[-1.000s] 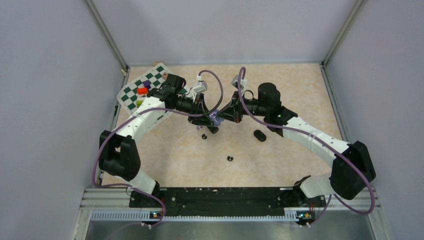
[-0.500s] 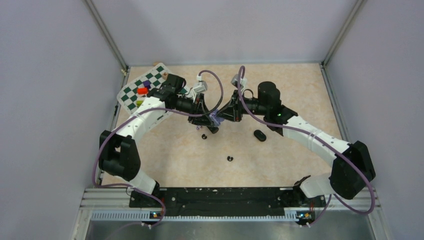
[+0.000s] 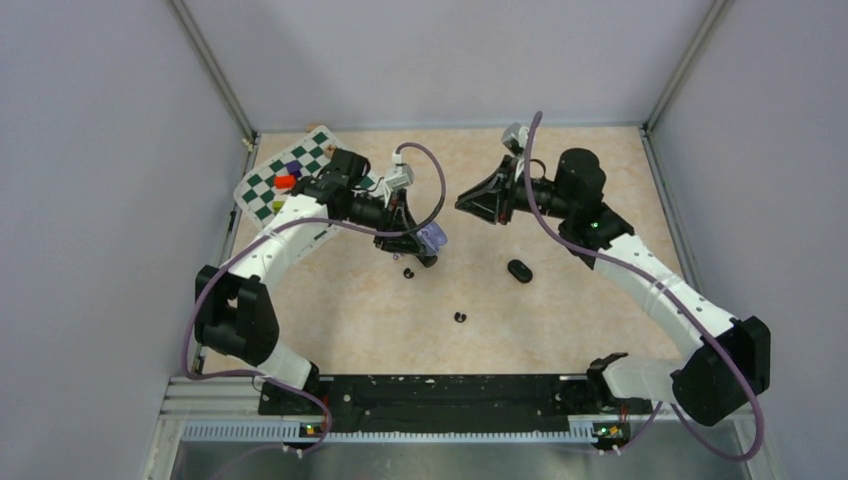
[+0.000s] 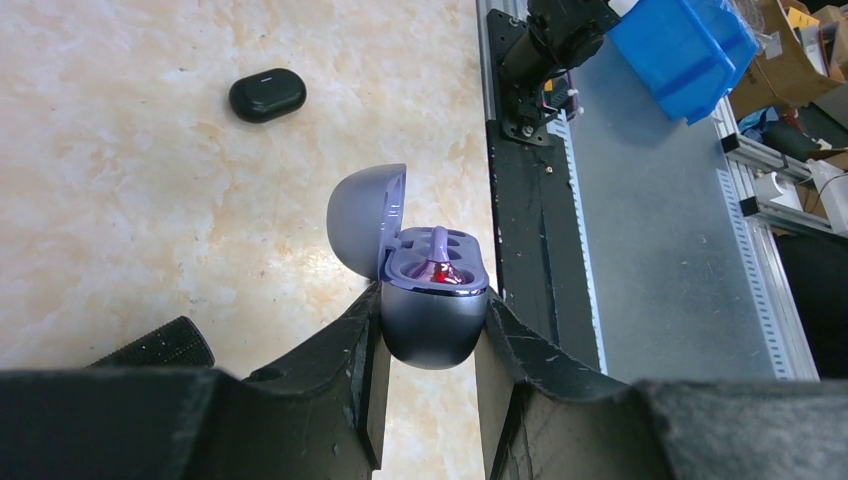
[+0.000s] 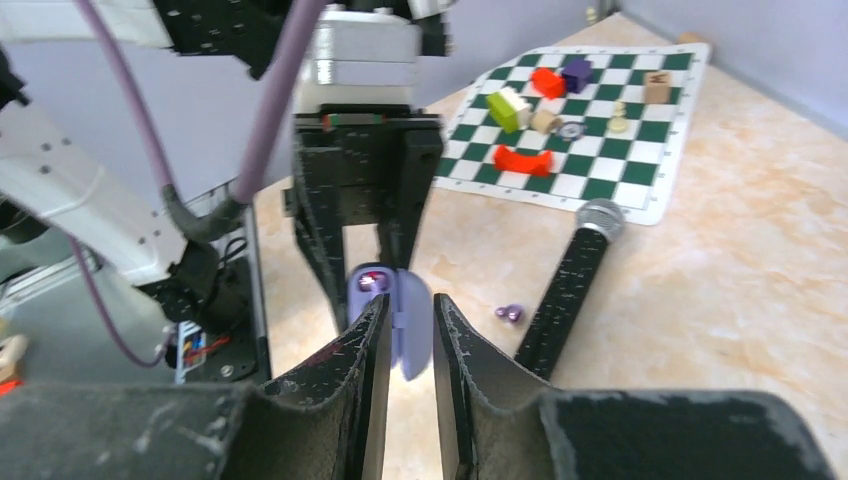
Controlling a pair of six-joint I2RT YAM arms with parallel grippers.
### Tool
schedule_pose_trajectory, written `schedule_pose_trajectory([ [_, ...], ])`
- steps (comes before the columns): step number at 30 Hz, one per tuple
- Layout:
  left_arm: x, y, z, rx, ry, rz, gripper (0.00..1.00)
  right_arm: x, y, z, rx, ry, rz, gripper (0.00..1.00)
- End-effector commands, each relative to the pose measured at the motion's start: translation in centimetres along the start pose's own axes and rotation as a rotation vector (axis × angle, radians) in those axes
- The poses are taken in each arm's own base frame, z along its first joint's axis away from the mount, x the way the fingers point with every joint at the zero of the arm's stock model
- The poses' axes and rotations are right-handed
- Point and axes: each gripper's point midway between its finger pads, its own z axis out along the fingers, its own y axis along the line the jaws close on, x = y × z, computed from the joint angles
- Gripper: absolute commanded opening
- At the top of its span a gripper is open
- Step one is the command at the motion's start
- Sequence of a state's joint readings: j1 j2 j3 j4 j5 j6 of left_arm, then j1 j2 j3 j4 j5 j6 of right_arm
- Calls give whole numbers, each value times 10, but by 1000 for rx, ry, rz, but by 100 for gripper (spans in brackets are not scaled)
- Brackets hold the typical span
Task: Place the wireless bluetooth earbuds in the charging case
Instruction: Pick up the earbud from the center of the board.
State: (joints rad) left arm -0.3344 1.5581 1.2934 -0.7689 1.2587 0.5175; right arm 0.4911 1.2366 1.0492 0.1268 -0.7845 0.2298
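Observation:
My left gripper is shut on the base of a pale purple charging case, held above the table with its lid open. One purple earbud sits in a socket beside a red light. In the top view the case is at the left gripper. My right gripper hangs apart from the case, up and to its right; in its wrist view the jaws stand slightly apart and empty. A second purple earbud lies on the table. Two black earbuds lie in front.
A shut black oval case lies right of centre and also shows in the left wrist view. A black microphone with a silver head lies beside the purple earbud. A green checkered mat with small pieces is at the back left.
My right gripper has pulled back from the purple case, up and to the right. The left gripper still holds the open case in the same place.

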Motion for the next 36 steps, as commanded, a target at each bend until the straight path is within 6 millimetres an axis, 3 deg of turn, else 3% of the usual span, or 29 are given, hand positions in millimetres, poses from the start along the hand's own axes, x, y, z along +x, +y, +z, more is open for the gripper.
schedule_pose_trajectory([
  [1, -17, -18, -10, -1, -19, 99, 0, -29, -22, -10, 115, -76, -52, 21],
  [5, -21, -30, -16, -3, -13, 154, 0, -10, -45, 2, 156, -40, -2, 19],
  [11, -35, -39, -35, -57, -46, 213, 0, 42, -74, 38, 125, 94, 183, 17],
  [14, -51, -40, -65, -91, -138, 212, 0, 74, -77, 63, 101, 182, 240, 17],
  [18, -60, -37, -103, -182, -211, 218, 0, 101, -71, 95, 52, 268, 280, 17],
  [25, -37, -28, -140, -377, -180, 188, 0, 142, -76, 136, 101, 384, 272, 17],
  [36, -7, -29, -209, -564, -387, 76, 0, 187, -75, 166, 258, 501, 142, 23],
])
